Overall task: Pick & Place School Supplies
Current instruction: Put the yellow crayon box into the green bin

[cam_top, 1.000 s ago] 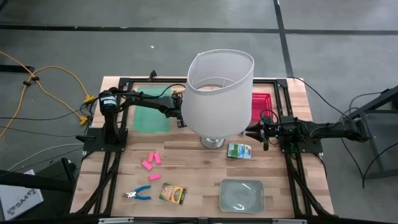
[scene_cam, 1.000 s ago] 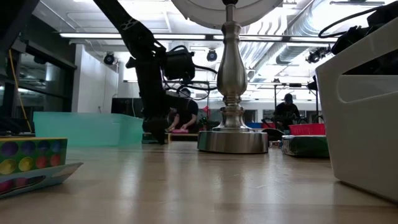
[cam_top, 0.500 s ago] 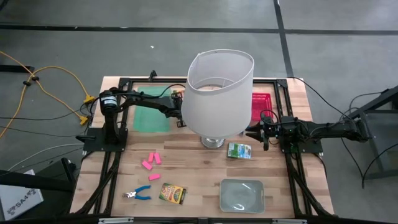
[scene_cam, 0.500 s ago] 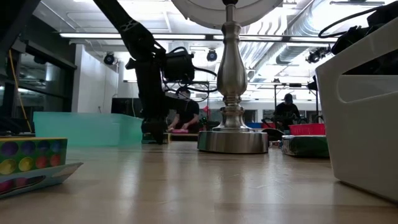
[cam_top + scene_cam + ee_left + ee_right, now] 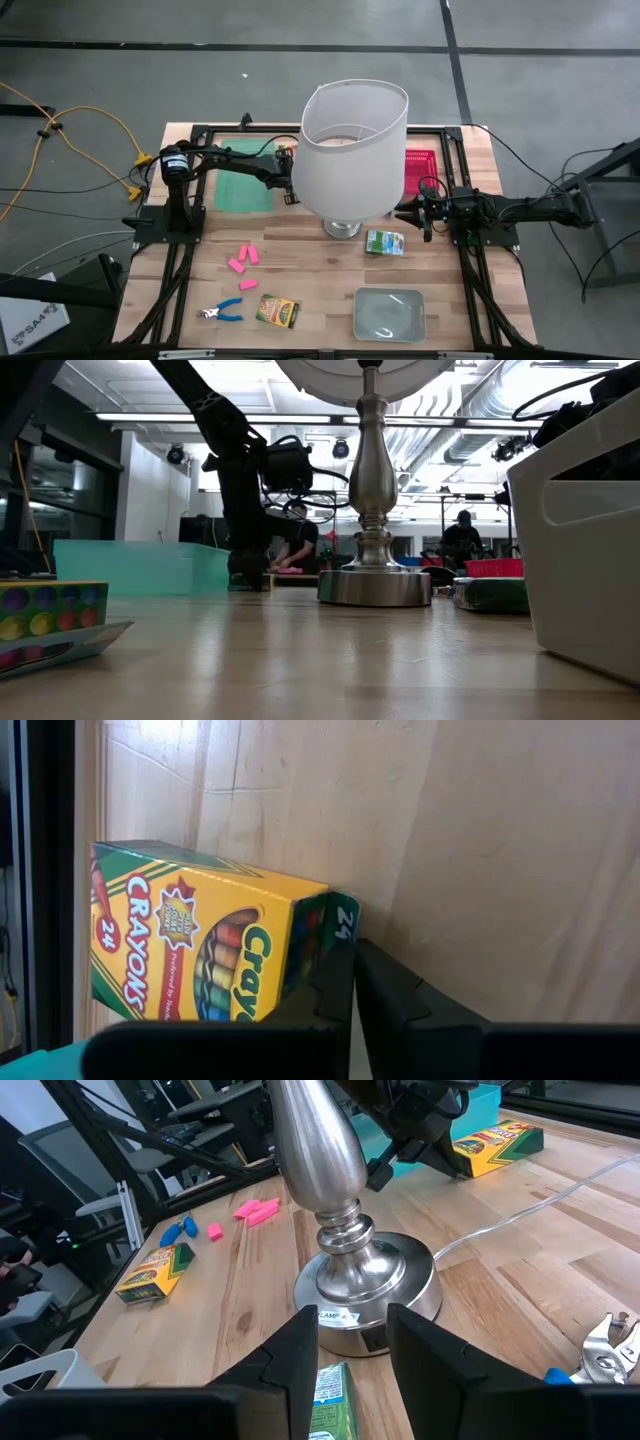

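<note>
We see the left gripper [image 5: 350, 982] by the green tray [image 5: 243, 185], upper left of the high view, fingers together beside a crayon box [image 5: 205, 945] lying on the table [image 5: 480, 850]. The right gripper [image 5: 352, 1342], right of center, fingers apart, faces the lamp base [image 5: 362, 1275], a green box [image 5: 385, 242] under it. Pink erasers [image 5: 243, 261], pliers [image 5: 223, 311] and another crayon box [image 5: 277, 311] lie lower left; clear tray [image 5: 389, 313] lower center.
</note>
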Robot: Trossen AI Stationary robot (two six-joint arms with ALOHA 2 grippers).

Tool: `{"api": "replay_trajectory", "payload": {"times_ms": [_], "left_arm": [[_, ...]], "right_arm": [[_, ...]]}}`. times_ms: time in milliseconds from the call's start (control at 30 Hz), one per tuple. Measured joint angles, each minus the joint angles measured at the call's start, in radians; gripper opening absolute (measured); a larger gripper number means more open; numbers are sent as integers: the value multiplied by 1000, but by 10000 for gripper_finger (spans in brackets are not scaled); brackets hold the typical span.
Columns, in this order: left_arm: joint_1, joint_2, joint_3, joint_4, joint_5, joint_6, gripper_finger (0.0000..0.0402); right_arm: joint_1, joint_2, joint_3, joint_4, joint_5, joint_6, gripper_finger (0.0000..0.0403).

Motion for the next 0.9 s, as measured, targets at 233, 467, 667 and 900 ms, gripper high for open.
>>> {"api": "replay_trajectory", "payload": {"times_ms": [233, 467, 667, 900], "left_arm": [[-1, -1, 1, 0, 2, 0, 1], [-35, -2, 1, 0, -60, 4, 1], [-51, -2, 2, 1, -113, 3, 0], [-57, -2, 2, 5, -148, 0, 0]], "right_arm": [[0, 0, 0, 0, 0, 0, 113], [0, 0, 0, 0, 0, 0, 113], [0, 0, 0, 0, 0, 0, 113], [0, 0, 0, 0, 0, 0, 113]]}}
